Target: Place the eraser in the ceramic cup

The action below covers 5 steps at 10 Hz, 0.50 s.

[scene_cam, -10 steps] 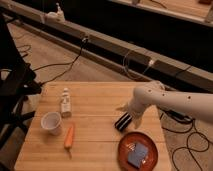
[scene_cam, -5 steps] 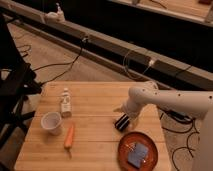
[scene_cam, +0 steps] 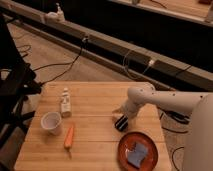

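On the left side of the wooden table we see the ceramic cup. It is small, white and round, and it stands upright. We can look down into its pale inside. Just behind it, a bit to the right, stands a little white bottle. In front of the bottle an orange carrot lies flat, close to the cup but not touching it.

Past the middle of the table we find the eraser. It is a small dark block, well apart from the cup. The gripper is right down at the eraser, at the end of the white arm that comes in from the right. The gripper is open, not clamped on the eraser.

Near the front right corner sits a round orange-red plate, just beside the eraser. A blue-grey square pad lies on it.
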{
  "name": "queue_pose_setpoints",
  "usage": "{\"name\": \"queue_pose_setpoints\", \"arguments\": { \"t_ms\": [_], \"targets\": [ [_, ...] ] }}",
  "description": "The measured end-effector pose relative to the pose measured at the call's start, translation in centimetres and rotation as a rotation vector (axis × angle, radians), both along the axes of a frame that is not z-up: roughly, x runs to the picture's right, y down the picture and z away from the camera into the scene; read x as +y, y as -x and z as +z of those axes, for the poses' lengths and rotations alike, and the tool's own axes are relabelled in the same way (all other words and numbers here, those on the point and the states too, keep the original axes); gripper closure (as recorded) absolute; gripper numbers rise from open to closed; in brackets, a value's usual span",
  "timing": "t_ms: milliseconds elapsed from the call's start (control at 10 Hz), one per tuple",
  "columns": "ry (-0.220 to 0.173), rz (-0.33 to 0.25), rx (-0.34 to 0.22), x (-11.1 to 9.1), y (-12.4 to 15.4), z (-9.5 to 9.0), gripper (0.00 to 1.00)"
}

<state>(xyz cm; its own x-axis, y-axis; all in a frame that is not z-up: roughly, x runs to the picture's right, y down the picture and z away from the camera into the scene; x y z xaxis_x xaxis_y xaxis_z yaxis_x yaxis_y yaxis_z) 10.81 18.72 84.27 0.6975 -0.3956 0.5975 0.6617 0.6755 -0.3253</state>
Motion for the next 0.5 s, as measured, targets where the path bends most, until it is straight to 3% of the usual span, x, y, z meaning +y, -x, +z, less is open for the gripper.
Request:
{"name": "queue_pose_setpoints", "arguments": {
  "t_ms": [200, 500],
  "targets": [
    [0.007, -0.006, -0.003, 0.19, 0.21, 0.6, 0.22],
    [0.008, -0.028, -0.012, 0.31, 0.7, 0.91, 0.48]
  ]
}}
